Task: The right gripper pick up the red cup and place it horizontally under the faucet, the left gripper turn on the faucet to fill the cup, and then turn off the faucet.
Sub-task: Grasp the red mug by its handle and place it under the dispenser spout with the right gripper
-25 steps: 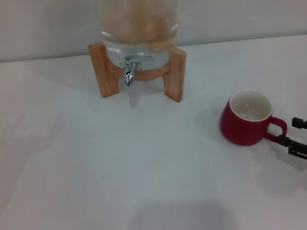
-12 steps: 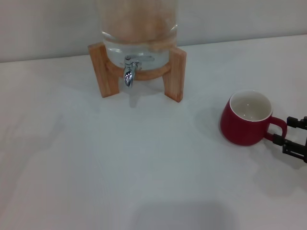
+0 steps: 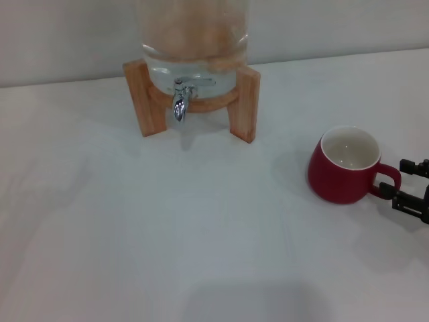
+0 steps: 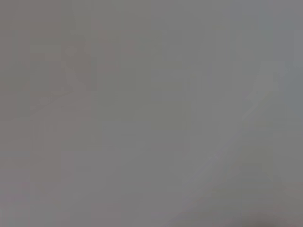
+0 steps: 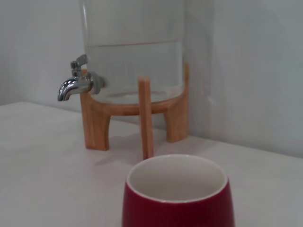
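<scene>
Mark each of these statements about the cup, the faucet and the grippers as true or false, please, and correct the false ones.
1. The red cup stands upright on the table. True.
2. The cup is under the faucet. False: it stands off to the robot's right of the wooden stand, well apart from it.
3. The right gripper is open, its fingers on either side of the cup's handle. True.
4. The left gripper is on the faucet lever. False: it is not in view, and nothing touches the lever.
5. The cup is full of water. False: its inside looks empty.
</scene>
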Tool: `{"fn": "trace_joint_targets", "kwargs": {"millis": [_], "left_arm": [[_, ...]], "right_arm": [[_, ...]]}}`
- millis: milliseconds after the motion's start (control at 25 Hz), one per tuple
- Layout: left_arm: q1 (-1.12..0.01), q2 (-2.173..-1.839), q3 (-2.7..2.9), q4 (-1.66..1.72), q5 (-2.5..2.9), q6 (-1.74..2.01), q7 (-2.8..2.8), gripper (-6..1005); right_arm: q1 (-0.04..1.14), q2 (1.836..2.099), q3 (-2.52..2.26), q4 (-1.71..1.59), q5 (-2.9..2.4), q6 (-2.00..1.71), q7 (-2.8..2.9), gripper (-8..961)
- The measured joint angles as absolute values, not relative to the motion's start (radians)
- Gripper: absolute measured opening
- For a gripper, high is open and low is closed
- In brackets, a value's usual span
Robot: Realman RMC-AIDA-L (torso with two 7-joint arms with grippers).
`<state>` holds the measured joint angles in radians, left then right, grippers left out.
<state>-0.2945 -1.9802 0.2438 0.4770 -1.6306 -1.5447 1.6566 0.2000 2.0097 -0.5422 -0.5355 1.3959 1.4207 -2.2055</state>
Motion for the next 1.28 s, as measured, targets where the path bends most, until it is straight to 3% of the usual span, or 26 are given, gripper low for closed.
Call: {"fn": "trace_joint_targets", "kwargs": {"millis": [1280], "left_arm": [[-0.298,-1.978,0.245,0.477,-1.631,-1.571,1.649,846]], "right_arm": [[0.208,2.009,-0.534,-0.44,1.48,1.384,-2.358,659]]}}
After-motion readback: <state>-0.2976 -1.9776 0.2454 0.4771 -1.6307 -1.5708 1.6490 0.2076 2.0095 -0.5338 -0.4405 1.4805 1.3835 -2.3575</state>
